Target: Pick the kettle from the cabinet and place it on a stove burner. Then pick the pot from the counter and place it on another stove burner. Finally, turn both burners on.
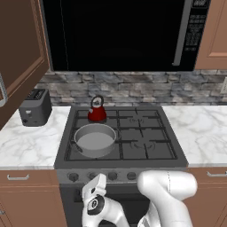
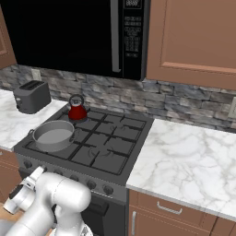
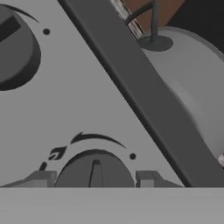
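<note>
Tool [image 3: 94, 178] jaws apart, straddling a stove knob [image 3: 95, 170] | kettle [image 1: 96, 109] behind pot [image 1: 95, 139]

The pot [image 1: 95, 140] and kettle [image 1: 96, 110] sit on the left stove burners [image 1: 133, 133].

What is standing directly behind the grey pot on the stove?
The red kettle stands on the rear burner behind the pot. The pot's rim covers part of the grate between them.
</note>
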Controlling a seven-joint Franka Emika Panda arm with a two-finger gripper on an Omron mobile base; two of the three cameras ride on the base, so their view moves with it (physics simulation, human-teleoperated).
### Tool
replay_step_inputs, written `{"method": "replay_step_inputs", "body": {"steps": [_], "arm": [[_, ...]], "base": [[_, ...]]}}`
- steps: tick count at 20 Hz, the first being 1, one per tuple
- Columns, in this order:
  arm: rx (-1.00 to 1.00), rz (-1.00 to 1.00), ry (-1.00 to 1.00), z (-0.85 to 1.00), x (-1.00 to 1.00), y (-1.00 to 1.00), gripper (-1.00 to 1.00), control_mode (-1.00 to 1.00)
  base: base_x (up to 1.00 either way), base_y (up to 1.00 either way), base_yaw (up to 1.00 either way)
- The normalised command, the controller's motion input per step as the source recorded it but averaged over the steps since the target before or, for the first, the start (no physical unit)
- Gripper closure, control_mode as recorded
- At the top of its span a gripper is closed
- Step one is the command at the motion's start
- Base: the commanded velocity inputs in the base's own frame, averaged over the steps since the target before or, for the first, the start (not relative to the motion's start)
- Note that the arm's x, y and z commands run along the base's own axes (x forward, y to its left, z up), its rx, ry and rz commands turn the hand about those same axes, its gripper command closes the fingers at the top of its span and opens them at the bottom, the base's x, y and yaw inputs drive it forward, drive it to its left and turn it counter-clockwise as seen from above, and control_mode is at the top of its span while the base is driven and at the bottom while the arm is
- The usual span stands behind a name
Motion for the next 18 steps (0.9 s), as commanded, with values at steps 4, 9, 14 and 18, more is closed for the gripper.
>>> {"method": "replay_step_inputs", "body": {"steps": [4, 9, 14, 18], "arm": [[0.0, 0.0, 0.0, 0.0, 0.0, 0.0, -1.0, -1.0], [0.02, 0.0, 0.0, 0.0, -0.22, 0.0, -1.0, -1.0], [0.0, 0.0, 0.0, -0.01, -0.44, 0.11, -1.0, -1.0], [0.0, 0.0, 0.0, -0.01, -0.52, 0.28, -1.0, -1.0]], "base": [[0.0, 0.0, 0.0], [0.0, 0.0, 0.0], [0.0, 0.0, 0.0], [0.0, 0.0, 0.0]]}}
